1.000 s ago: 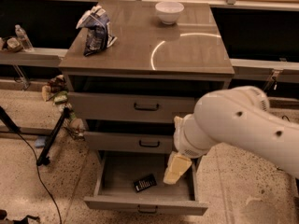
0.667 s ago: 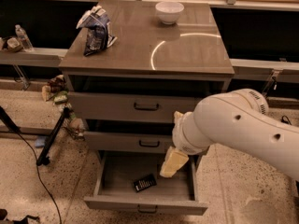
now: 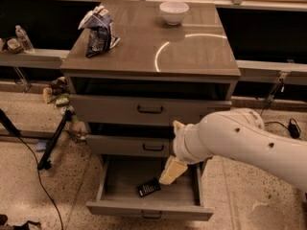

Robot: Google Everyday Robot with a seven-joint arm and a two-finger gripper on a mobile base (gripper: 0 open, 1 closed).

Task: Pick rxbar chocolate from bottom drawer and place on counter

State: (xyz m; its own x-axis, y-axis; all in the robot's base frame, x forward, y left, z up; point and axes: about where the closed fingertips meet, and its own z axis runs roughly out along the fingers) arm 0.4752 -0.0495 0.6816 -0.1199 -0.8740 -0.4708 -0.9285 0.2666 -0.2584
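The bottom drawer (image 3: 120, 188) is pulled open below two shallower drawers. The rxbar chocolate (image 3: 149, 188), a small flat black wrapper, lies on the drawer floor near its middle front. My gripper (image 3: 171, 171) hangs at the end of the white arm, reaching down into the drawer, just right of and above the bar. It is not touching the bar as far as I can see. The counter (image 3: 192, 56) is the glossy grey-brown cabinet top with a curved light reflection.
A blue-and-white chip bag (image 3: 99, 30) sits on the counter's left side and a white bowl (image 3: 173, 12) at its back. A long ledge (image 3: 33, 56) with a water bottle (image 3: 23, 38) runs at left. A black stand and cable (image 3: 48, 147) lie on the floor left of the cabinet.
My arm and gripper have moved left and lower into the bottom drawer, closer to the bar. The bar has not moved.
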